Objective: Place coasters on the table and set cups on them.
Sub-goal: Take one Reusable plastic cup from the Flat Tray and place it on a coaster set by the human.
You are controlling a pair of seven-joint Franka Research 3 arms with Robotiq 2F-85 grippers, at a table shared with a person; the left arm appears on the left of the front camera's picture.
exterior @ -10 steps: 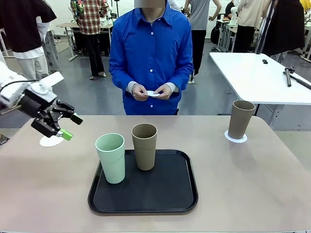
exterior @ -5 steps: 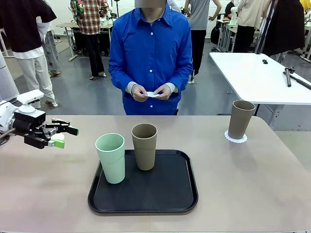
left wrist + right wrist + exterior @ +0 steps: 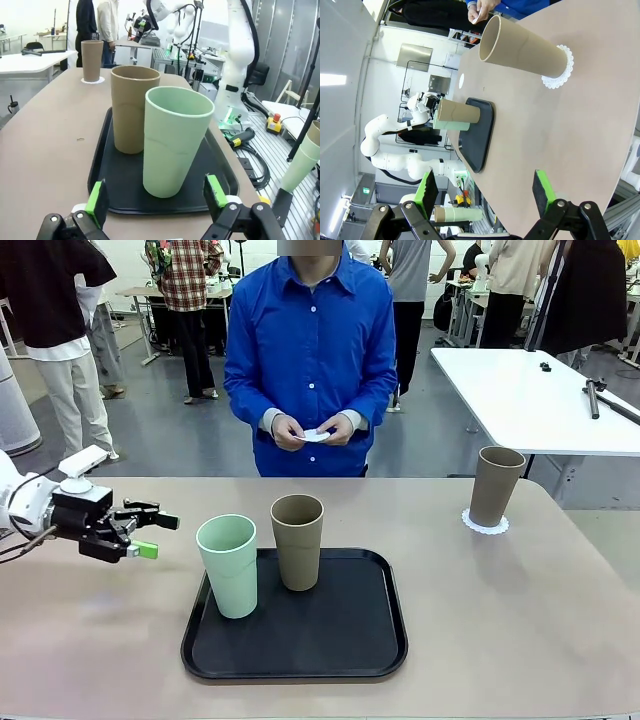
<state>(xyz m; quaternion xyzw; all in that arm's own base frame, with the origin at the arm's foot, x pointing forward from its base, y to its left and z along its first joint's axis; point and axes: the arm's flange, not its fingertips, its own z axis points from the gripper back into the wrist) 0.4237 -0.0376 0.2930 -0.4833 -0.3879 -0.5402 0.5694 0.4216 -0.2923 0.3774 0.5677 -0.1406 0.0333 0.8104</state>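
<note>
My left gripper (image 3: 158, 536) stands open, level above the table (image 3: 500, 620) and pointing at the mint green cup (image 3: 228, 565) just right of it. In the left wrist view that cup (image 3: 175, 142) stands ahead between the open green pads (image 3: 96, 197), apart from them. A tan cup (image 3: 298, 540) stands beside it on the black tray (image 3: 300, 650). Another tan cup (image 3: 495, 485) sits on a lacy coaster (image 3: 485, 525) at far right. My right gripper (image 3: 485, 190) is open and empty, facing that cup (image 3: 525, 47). A second coaster (image 3: 462, 80) lies bare at the table's far left.
A person in a blue shirt stands at the far edge holding a white coaster (image 3: 315, 433) in both hands. A white table (image 3: 530, 400) stands behind on the right. Bare tabletop lies to the right of the tray.
My left gripper has swung down from above the left coaster and turned level. The cups and the person's hands have stayed put.
</note>
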